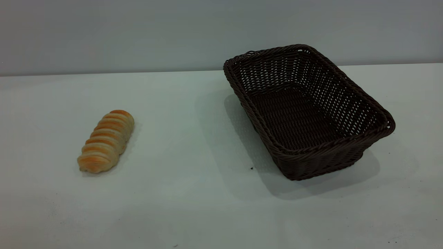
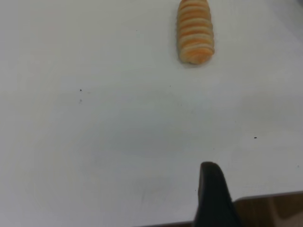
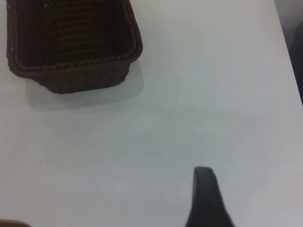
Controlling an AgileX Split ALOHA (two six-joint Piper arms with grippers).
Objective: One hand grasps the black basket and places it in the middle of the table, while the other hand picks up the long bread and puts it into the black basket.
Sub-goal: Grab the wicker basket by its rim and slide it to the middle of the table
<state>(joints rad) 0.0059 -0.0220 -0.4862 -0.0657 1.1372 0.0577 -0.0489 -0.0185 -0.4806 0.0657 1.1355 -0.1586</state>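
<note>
Table (image 1: 193,207) pale, plain wall behind; long bread (image 1: 105,141) & black basket (image 1: 308,110) well apart.

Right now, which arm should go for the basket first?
Right. The black basket sits empty on the table's right side, in the right wrist view; the long bread lies left, facing the left hand.
</note>
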